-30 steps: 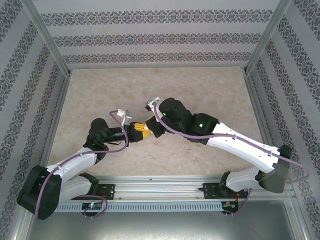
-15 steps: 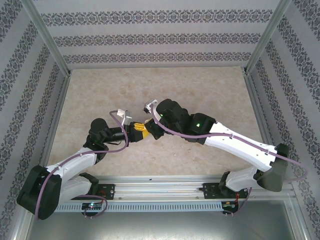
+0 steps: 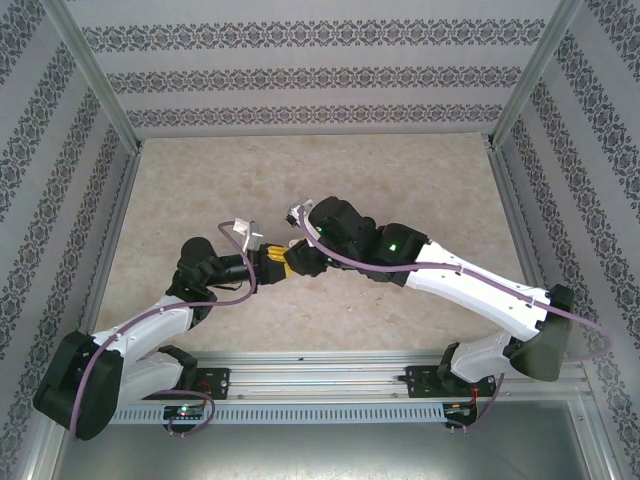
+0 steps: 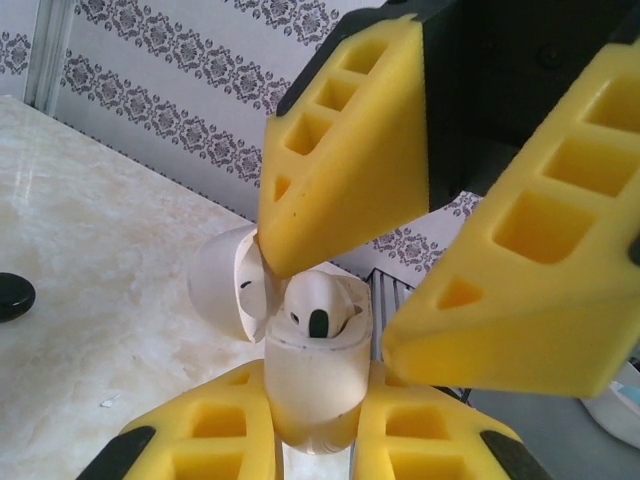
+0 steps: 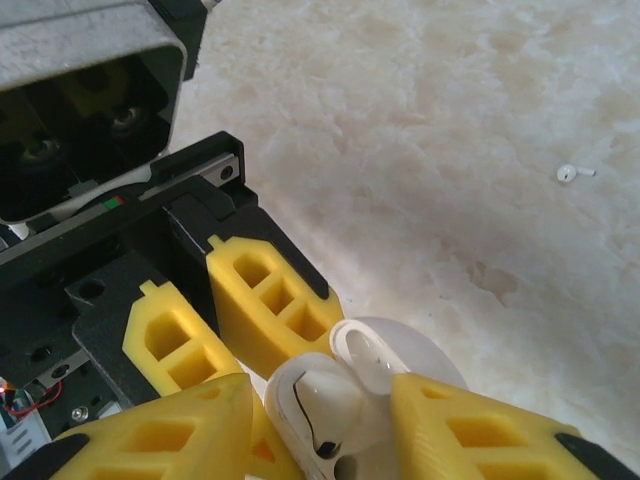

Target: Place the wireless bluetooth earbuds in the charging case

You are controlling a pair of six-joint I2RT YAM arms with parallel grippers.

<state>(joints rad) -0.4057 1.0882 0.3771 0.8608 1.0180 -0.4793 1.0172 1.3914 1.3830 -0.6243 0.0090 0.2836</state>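
Since the earlier frame right gripper (image 3: 297,258) has parted its jaws and edged toward left gripper (image 3: 272,263), above mid-tabletop (image 3: 420,180).

Left wrist: left gripper is clamped on the white case (image 4: 312,385), lid (image 4: 222,280) hinged open. One white bud (image 4: 318,305) sits in its well. Right's fingers (image 4: 340,150) straddle it, loose.

Risk: a lifting finger may snag the bud or lid and tip the bud out.

Right wrist: second bud (image 5: 567,173) lies on bare tabletop, well apart from the case. It is tiny, glossy and stemmed.

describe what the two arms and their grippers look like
The left arm and right arm have white shells, black joints and bases. A purple cable loops along each. A green light glows on the right arm. The left gripper and right gripper have black bodies and wedge-shaped yellow fingers with square cut-outs.
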